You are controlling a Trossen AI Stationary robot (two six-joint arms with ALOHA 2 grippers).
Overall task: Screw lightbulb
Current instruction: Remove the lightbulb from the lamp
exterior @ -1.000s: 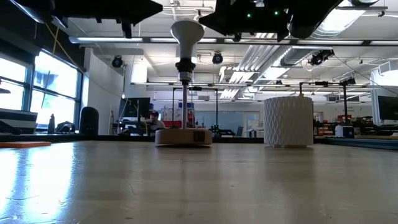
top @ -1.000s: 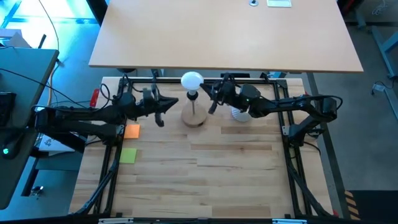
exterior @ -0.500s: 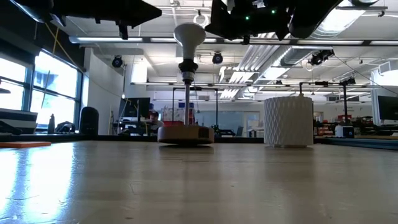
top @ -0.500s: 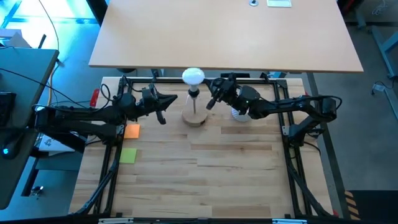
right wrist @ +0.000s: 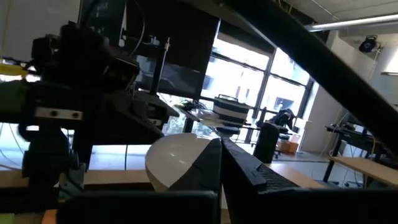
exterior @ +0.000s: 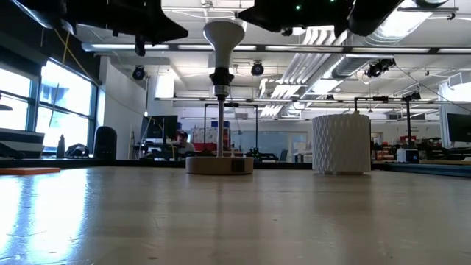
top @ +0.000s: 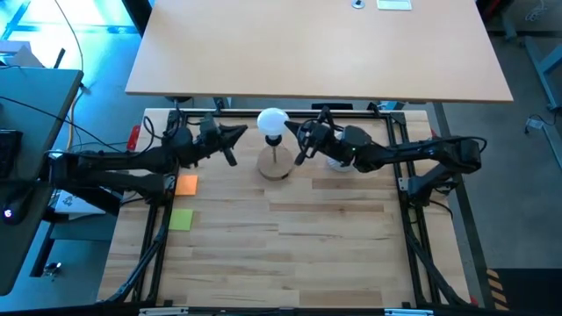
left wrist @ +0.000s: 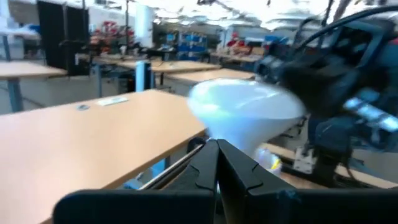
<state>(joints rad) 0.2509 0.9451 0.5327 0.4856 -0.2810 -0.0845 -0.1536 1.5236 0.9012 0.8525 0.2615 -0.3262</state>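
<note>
The lightbulb (top: 272, 120) sits with its neck in the black socket (exterior: 219, 78) atop a thin post that rises from a round wooden base (top: 276, 165) at the far middle of the table. My left gripper (top: 243, 132) hovers shut at globe height, left of the bulb, with a small gap between them. My right gripper (top: 291, 131) is shut, its tip right beside the globe on the bulb's right. Each wrist view shows the globe (left wrist: 245, 118) (right wrist: 177, 162) just beyond that arm's own shut fingers. My right gripper's shut tip stands close against the right side of the globe (top: 283, 123), coming level from the table's right. Whether it touches the globe, I cannot tell. My left gripper touches nothing.
A white perforated cup (exterior: 340, 143) stands right of the base, under my right arm. Orange (top: 185, 184) and green (top: 181, 219) squares lie at the left. The near half of the table is bare wood. A second tabletop (top: 316, 53) lies beyond the far edge.
My left gripper has swung a little toward the far edge and turned its tip toward the bulb. My right gripper has rolled about its own line and shifted slightly beside the globe. The bulb on its post swayed toward the far edge, then came back toward the near edge.
</note>
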